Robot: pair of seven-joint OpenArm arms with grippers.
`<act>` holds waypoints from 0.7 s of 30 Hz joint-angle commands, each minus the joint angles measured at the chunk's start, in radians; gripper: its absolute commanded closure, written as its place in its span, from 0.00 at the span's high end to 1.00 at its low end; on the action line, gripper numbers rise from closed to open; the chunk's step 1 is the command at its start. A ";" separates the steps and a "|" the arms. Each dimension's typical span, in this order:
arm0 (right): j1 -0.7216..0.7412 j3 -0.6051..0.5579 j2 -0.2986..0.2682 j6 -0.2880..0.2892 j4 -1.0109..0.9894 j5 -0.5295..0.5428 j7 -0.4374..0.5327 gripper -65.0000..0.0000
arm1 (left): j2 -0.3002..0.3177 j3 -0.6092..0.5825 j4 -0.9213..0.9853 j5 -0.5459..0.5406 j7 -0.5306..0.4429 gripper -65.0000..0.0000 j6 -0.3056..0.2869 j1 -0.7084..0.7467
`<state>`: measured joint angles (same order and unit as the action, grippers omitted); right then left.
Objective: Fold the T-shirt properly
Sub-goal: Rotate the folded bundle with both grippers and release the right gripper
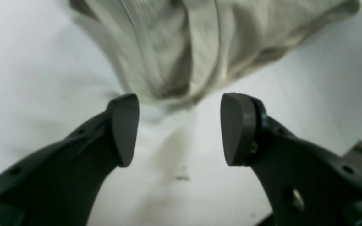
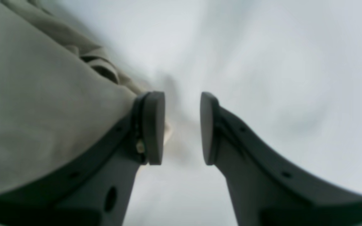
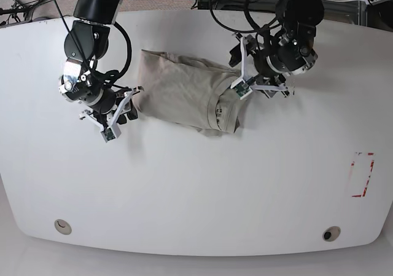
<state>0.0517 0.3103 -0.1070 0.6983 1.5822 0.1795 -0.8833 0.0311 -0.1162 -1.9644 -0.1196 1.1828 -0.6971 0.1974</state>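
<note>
The pale beige T-shirt [image 3: 184,91] lies bunched and partly folded on the white table [image 3: 196,184], its collar end toward the right in the base view. My left gripper [image 3: 237,73] hovers at that right end. In the left wrist view the left gripper [image 1: 179,98] stands open and wide, nothing between its pads, with the T-shirt [image 1: 181,47] just ahead of the fingertips. My right gripper [image 3: 128,107] sits at the shirt's left edge. In the right wrist view the right gripper [image 2: 181,94] is open by a narrow gap over bare table, and the T-shirt [image 2: 36,103] rests against its left finger.
A red-outlined rectangle [image 3: 362,174] is marked on the table at the right. Two small round holes [image 3: 61,227] [image 3: 331,234] sit near the front edge. Cables run behind the table's far edge. The table's corner edge [image 1: 355,149] shows in the left wrist view.
</note>
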 commanded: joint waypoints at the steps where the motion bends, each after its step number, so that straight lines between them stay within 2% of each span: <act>1: 0.037 -0.047 -0.007 0.000 -0.046 0.012 0.082 0.28 | 0.002 0.003 0.004 -0.009 -0.016 0.59 -0.001 -0.013; 4: 0.035 -0.084 -0.009 0.000 -0.076 0.008 0.138 0.28 | 0.028 -0.003 0.033 -0.009 -0.017 0.59 -0.001 -0.019; 10: -0.003 -0.090 -0.009 0.000 -0.079 0.008 0.143 0.28 | 0.046 0.000 0.236 -0.002 -0.022 0.59 -0.001 -0.144; 15: -0.059 -0.095 -0.007 0.000 -0.055 0.010 0.143 0.28 | 0.065 0.000 0.435 -0.002 -0.122 0.59 -0.001 -0.293; 18: -0.122 -0.095 -0.003 0.000 -0.003 0.010 0.143 0.28 | 0.097 -0.003 0.509 -0.002 -0.142 0.59 -0.001 -0.359; 21: -0.161 -0.095 0.002 0.000 0.043 0.016 0.143 0.28 | 0.099 -0.004 0.621 -0.001 -0.203 0.59 -0.001 -0.441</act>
<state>-0.1089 0.2142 -0.1028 0.6895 1.5852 0.1841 -0.7471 0.1257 -0.1223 -1.3979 -0.1368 0.9901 -0.7052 -0.1989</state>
